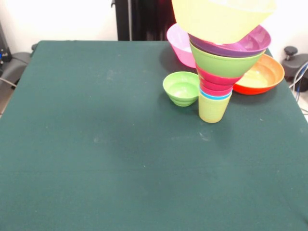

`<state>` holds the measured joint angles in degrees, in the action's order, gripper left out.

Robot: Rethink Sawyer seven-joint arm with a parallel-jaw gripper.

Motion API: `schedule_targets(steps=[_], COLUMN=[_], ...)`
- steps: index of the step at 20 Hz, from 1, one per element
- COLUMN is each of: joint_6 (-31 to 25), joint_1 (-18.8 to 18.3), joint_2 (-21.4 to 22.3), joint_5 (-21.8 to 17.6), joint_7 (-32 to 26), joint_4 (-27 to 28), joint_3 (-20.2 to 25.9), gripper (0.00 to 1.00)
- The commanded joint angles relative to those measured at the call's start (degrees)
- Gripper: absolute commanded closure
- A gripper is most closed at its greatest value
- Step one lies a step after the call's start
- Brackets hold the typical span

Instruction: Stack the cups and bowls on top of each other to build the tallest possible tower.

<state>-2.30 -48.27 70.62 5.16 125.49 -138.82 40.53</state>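
Observation:
The tower stands on the green table right of centre. Its lowest piece is the yellow-green cup (213,109). Above it show a blue cup rim (215,96), red and pink bowls (217,81), a lime green bowl (224,63), a purple bowl (245,44) and a big pale yellow bowl (221,17) cut off by the top edge. The column widens upward and leans slightly right. A small green bowl (182,88) sits upright on the table, just left of the cup. A pink bowl (179,44) and a big orange bowl (262,74) stand behind the tower. No gripper shows.
The robot's dark pedestal (144,19) stands at the table's far edge, left of the tower. Black equipment and cables lie off the table at the left (12,65) and right (294,60) sides. The green cloth (96,144) stretches left and toward the camera.

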Motion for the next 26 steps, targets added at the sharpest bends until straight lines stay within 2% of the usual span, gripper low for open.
schedule_targets(steps=[1, 26], joint_6=[2.38, 6.41], joint_1=[2.5, 4.37], joint_2=[-0.27, -0.83], joint_5=[2.6, 1.44], joint_7=[14.75, 19.79], joint_4=[-4.16, -5.97], joint_3=[1.98, 2.88], gripper=[1.0, 1.0])
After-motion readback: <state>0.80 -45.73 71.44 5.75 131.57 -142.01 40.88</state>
